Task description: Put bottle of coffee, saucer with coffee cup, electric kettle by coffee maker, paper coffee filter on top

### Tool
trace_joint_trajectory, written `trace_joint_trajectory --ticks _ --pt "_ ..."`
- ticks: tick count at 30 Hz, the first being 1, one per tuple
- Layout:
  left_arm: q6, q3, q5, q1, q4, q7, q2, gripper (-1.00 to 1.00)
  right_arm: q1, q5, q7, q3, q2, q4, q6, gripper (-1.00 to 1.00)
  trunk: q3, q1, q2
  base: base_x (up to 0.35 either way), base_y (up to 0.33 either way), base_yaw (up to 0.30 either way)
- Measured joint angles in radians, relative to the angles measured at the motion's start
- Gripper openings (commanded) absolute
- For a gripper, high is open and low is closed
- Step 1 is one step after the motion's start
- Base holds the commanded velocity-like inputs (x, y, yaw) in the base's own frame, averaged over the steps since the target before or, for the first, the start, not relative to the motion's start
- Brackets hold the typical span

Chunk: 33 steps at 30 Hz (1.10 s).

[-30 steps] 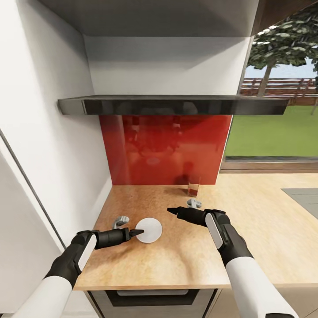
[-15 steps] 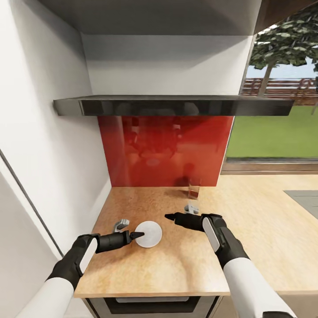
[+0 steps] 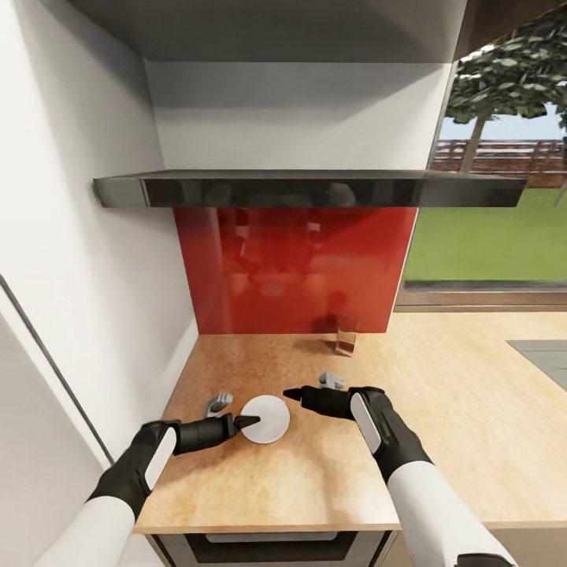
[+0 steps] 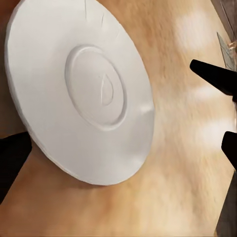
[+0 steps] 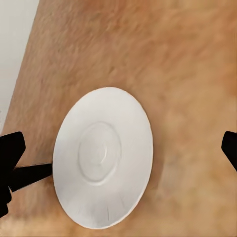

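A: White ceramic: the saucer (image 3: pixel 265 418) lies on the wooden counter (image 3: pixel 441 425), at roughly 7 o'clock from the glass of brown liquid (image 3: pixel 346 337) by the red backsplash (image 3: pixel 291 268). What have we logged as changed?

B: The right gripper (image 3: pixel 293 393) has travelled toward 9 o'clock across the counter. One second ago it sat well to the right of the saucer; we now read its tip near the saucer's rim at 1 o'clock. The left gripper (image 3: pixel 250 422) has held its station at the rim's 9 o'clock edge.

A: State of the fingers?

B: In the left wrist view, we see the saucer (image 4: pixel 79 91) flat on the counter, with a dark fingertip (image 4: pixel 12 158) at its rim. We judge the left fingers to be wide open, not pinching the saucer. In the right wrist view, the right fingertips (image 5: pixel 11 148) show wide apart at both edges, so they stand spread, with the saucer (image 5: pixel 102 157) between them but untouched.

A: Any other differences?

B: The whole head view has shifted slightly; we attribute that to camera motion. The grey object (image 3: pixel 331 381) behind the right wrist is too small to identify.

A: Meaning for the task?

B: We judge this an approach to the saucer. No coffee maker is seen here, so placement is not yet done.
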State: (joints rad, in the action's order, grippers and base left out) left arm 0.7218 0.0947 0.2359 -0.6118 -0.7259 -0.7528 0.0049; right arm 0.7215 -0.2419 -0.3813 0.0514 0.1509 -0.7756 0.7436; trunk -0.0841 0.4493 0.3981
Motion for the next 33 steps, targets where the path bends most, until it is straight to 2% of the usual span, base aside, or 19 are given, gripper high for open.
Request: trace_joint_trajectory --ticks 4,11,18,33 --pt "0.000 0.001 0.005 0.000 0.028 0.000 0.000 1.00 0.000 0.000 0.000 0.000 0.005 0.012 0.000 1.00 0.000 0.000 0.000 0.000 0.000 0.000" --pt "0.005 -0.001 -0.010 0.001 0.037 0.004 -0.001 1.00 0.000 0.000 0.000 0.000 0.006 0.018 0.000 1.00 0.000 0.000 0.000 0.083 0.000 0.000" --pt "-0.001 0.000 0.000 0.000 0.087 0.001 -0.001 1.00 0.000 0.000 -0.002 0.000 0.006 0.032 0.000 1.00 0.000 0.000 0.000 0.010 0.000 0.000" --pt "0.001 -0.002 -0.006 0.001 0.083 0.002 -0.006 1.00 0.000 -0.001 -0.002 0.000 0.022 0.058 -0.001 1.00 0.000 0.000 0.000 0.000 0.000 0.000"
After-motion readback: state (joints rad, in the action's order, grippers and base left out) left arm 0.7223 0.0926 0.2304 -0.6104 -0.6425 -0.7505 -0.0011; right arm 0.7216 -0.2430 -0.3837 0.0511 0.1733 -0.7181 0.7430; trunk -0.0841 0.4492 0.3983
